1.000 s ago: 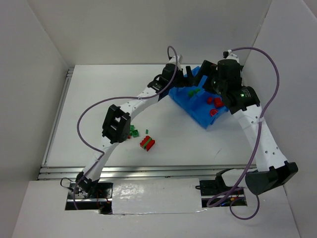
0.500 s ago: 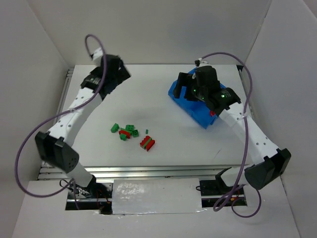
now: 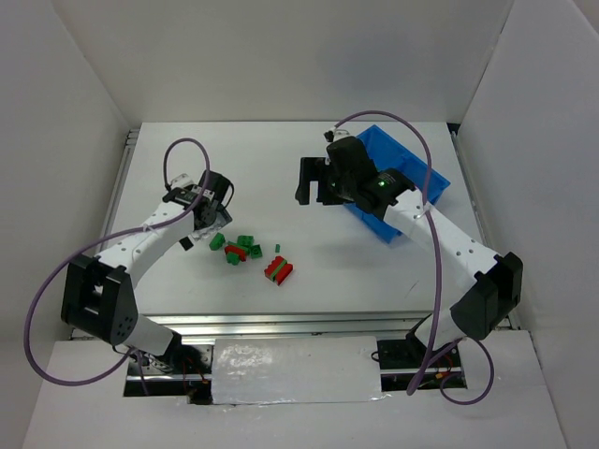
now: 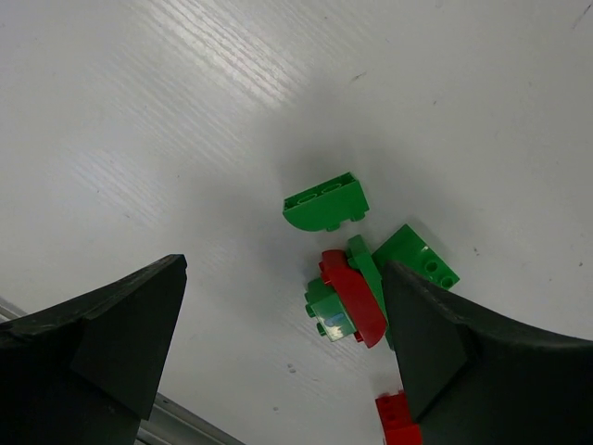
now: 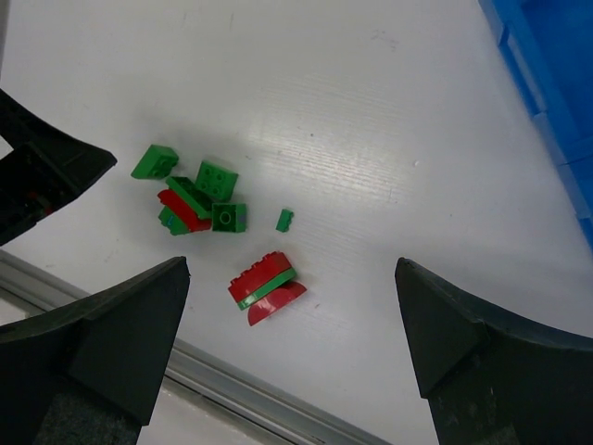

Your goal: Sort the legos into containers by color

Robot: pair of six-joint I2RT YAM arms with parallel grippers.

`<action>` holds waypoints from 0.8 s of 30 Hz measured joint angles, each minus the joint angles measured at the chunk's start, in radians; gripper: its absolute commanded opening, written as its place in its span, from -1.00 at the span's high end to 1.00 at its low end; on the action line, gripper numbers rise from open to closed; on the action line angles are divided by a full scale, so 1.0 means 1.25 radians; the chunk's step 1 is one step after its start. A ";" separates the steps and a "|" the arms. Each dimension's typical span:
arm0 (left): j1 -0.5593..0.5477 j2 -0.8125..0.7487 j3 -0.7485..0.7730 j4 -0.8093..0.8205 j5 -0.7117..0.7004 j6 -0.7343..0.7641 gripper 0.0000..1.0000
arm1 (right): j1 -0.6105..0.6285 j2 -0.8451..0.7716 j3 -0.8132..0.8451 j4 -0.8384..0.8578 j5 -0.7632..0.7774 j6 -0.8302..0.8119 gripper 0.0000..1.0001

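Observation:
Several small green and red legos (image 3: 238,249) lie in a loose cluster left of the table's middle, with a red-on-green stack (image 3: 279,269) just right of them. My left gripper (image 3: 198,232) is open and empty, low beside the cluster's left side. In the left wrist view its open gripper (image 4: 285,278) frames a green curved brick (image 4: 324,202) and a red-and-green clump (image 4: 352,295). My right gripper (image 3: 312,182) is open and empty, above the table left of the blue bin (image 3: 426,178). Its wrist view (image 5: 292,269) looks down on the stack (image 5: 267,286). The bin's inside is hidden.
A tiny green piece (image 5: 284,220) lies alone between cluster and stack. A metal rail (image 3: 281,323) runs along the table's near edge. White walls stand on three sides. The right arm crosses over the bin.
My left arm swung from the blue bin down to the lego cluster. My right arm moved left, off the bin and over the table.

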 measured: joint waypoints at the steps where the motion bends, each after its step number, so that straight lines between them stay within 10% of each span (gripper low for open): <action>1: 0.000 -0.001 -0.002 0.002 0.000 -0.008 -0.98 | 0.000 0.000 0.000 0.002 0.000 0.000 -0.99; 24: 0.000 0.152 -0.067 0.162 0.013 -0.071 -0.85 | 0.019 0.011 -0.024 0.011 0.000 -0.004 -0.99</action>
